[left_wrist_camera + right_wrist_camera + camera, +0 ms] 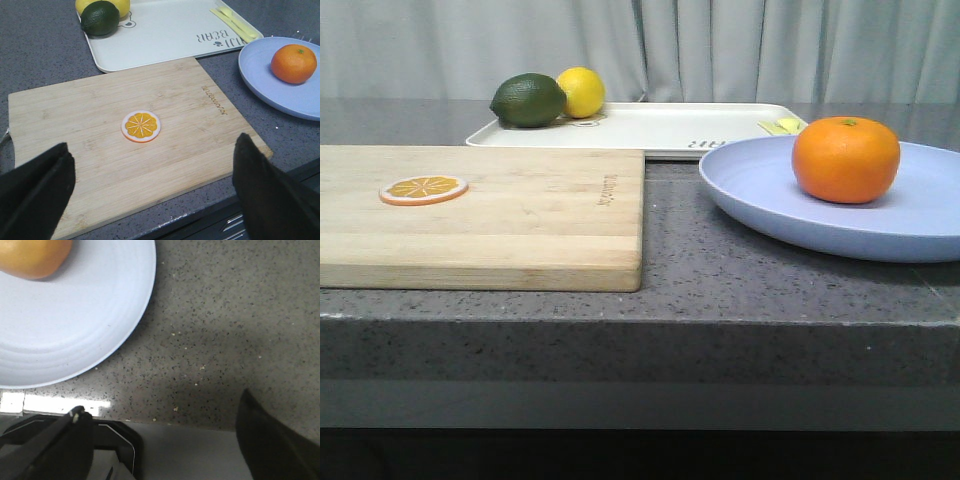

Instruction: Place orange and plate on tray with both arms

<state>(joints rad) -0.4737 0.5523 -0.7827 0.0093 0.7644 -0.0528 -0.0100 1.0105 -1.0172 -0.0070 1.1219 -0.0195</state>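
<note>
The orange (846, 158) sits on the pale lavender-blue plate (760, 190) at the right of the counter; both also show in the left wrist view, the orange (294, 63) on the plate (260, 75). The cream-white tray (660, 128) lies at the back, also seen in the left wrist view (165, 37). My left gripper (155, 192) is open and empty above the near edge of the cutting board. My right gripper (165, 440) is open and empty over the counter's front edge, beside the plate (75, 330) and the orange (35, 257). Neither gripper shows in the front view.
A wooden cutting board (520, 215) with a flat orange slice (423, 189) fills the left. A dark green fruit (528, 100) and a yellow lemon (582, 91) sit at the tray's far left, and yellow cutlery (782, 126) lies at its right end.
</note>
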